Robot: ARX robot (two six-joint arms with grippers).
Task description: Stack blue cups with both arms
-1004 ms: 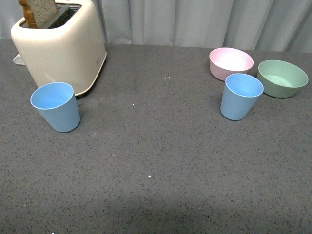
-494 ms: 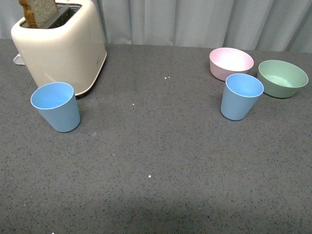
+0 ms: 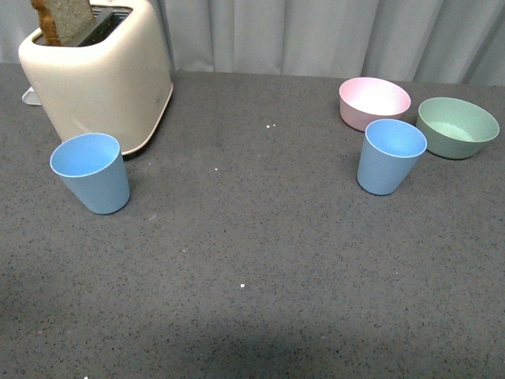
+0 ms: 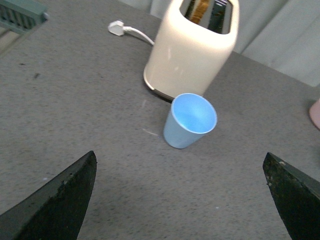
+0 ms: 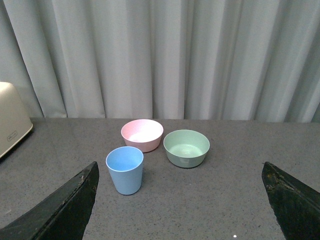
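Note:
Two light blue cups stand upright and apart on the grey table. One blue cup (image 3: 90,173) is at the left, just in front of the toaster; the left wrist view shows it (image 4: 189,121) ahead of my open left gripper (image 4: 180,200), well clear of the jaws. The other blue cup (image 3: 389,156) is at the right, in front of the bowls; it (image 5: 125,170) shows in the right wrist view ahead of my open right gripper (image 5: 180,200), nearer one jaw. Both grippers hold nothing. Neither arm shows in the front view.
A cream toaster (image 3: 99,73) with bread in its slot stands back left, its plug (image 4: 116,26) lying behind it. A pink bowl (image 3: 374,102) and a green bowl (image 3: 457,126) sit back right. A grey curtain (image 5: 160,55) hangs behind the table.

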